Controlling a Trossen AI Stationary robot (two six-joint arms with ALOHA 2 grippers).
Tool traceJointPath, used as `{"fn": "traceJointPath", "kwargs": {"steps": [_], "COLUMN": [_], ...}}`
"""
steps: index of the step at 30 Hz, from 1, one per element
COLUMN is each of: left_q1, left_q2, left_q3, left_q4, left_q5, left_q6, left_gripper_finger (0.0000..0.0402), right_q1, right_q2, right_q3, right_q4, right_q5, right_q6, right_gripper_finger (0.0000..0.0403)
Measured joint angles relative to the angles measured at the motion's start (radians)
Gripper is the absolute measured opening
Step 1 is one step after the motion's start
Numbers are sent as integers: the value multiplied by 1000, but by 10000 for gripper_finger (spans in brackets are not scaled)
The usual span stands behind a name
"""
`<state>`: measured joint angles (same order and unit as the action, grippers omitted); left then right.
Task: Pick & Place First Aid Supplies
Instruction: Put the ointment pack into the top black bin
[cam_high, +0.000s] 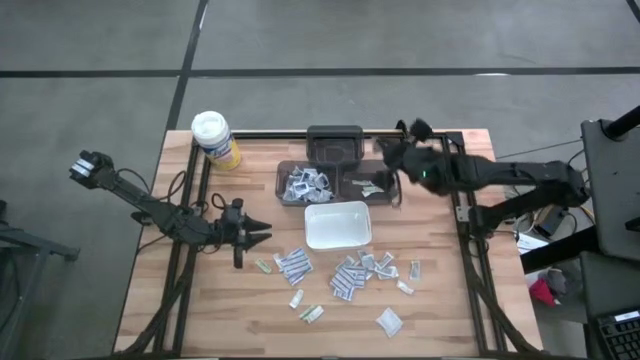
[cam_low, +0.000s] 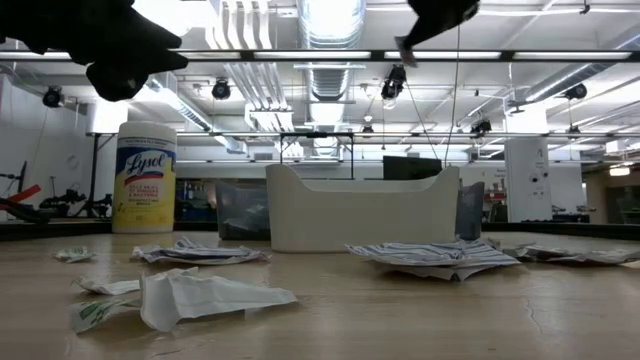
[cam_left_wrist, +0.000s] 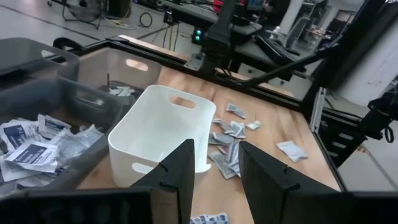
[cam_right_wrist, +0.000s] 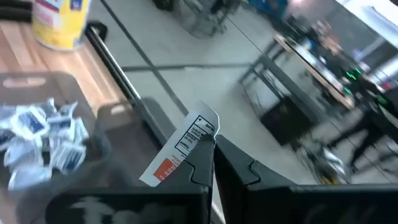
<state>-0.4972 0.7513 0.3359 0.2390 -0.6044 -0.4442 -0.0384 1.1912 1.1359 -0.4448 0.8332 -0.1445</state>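
Packet (cam_right_wrist: 184, 150) clenched in right jaws (over the grey bins (cam_high: 340, 183)): release above 1 compartment; left jaws parted, empty.

packets (cam_high: 348, 277): we see white and grey with bluish print
held packet (cam_right_wrist: 184, 148): white, orange patch, black text
tray (cam_high: 337, 225): plain white
canister (cam_high: 215, 139): yellow, white lid
bins (cam_high: 335, 180): dark translucent grey
table (cam_high: 210, 310): light wood grain

Your left gripper (cam_high: 262, 232) hung over the table's left side with its fingers (cam_left_wrist: 180, 171) parted and empty; your right gripper (cam_high: 385, 150) reached over the back edge, pinched closed.
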Motion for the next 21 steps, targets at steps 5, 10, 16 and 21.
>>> {"fn": "traceJointPath", "kwargs": {"steps": [5,10,16,21], "left_q1": [0,1,25,83], "left_q2": [0,0,0,0], "left_q3": [0,0,0,0], "left_q4": [0,0,1,9], "left_q5": [0,1,67,196], "left_q6": [-28,-59,-47,-35], "left_gripper_finger": [117,117,117,117], "right_q1": [-180,-323,-417,-462], "right_q2": [0,22,116,250], "right_q3": [-26,-30,-30,27], "right_q4": [207,268,326,319], "right_q5": [-244,-505,-690,-770], "right_q6": [-155,-188,-233,-286], "right_gripper_finger": [8,8,8,8]}}
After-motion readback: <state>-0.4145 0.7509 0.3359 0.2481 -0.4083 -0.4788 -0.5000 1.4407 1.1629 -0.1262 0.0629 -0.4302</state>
